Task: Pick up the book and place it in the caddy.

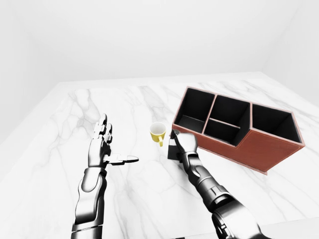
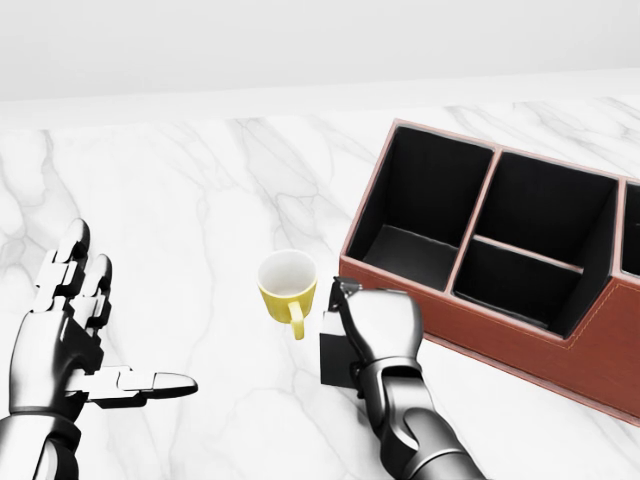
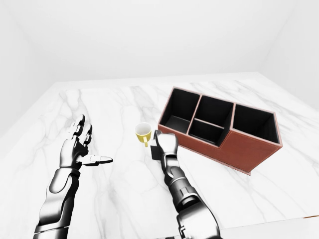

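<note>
Head view: book (image 2: 336,358) within right fingers (image 2: 352,294).

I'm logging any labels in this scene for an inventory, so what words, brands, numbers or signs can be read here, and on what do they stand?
None: no readable text shows in any view.
The book is a plain dark block, mostly hidden under the right hand, whose fingers curl over it.
The yellow mug, the brown caddy, the marble table and the open left hand bear no markings.
</note>
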`<state>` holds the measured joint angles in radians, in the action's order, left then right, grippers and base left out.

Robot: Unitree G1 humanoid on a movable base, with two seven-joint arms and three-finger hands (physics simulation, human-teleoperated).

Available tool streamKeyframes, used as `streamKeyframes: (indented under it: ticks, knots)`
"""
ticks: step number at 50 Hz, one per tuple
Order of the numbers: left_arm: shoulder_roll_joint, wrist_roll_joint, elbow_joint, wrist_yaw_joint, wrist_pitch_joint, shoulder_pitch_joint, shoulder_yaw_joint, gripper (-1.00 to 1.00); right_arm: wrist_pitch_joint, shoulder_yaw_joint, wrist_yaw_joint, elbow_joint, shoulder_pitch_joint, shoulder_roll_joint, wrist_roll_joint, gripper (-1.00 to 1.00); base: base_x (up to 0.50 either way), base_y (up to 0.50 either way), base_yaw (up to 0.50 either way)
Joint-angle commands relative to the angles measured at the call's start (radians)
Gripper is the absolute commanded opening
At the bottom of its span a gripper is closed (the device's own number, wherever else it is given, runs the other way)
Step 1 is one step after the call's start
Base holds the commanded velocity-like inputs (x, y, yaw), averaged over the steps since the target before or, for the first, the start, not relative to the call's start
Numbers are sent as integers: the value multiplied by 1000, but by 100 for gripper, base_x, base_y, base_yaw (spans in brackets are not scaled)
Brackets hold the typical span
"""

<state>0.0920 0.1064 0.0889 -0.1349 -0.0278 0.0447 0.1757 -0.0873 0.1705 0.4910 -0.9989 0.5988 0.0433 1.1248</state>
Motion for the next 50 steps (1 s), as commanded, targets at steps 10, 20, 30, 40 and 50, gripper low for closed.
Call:
streamKeyframes:
  ticks: [10,20,30,40,50]
  knots:
    - [1,2,18,2,-21,0,3,100,0,-7,-234,470,-232,-18,5,-100,0,0,0]
    - [-1,-1,29,3,-26,-2,0,100,0,-3,-377,720,-323,-19,83,-100,0,0,0]
    - [0,1,24,1,-21,-2,4,100,0,1,-444,827,-360,-14,120,-100,0,0,0]
    - [0,0,23,1,-19,-2,3,100,0,-1,-484,897,-379,-13,137,-100,0,0,0]
    - [0,1,21,2,-18,-3,4,100,0,-7,-518,952,-388,-13,152,-100,0,0,0]
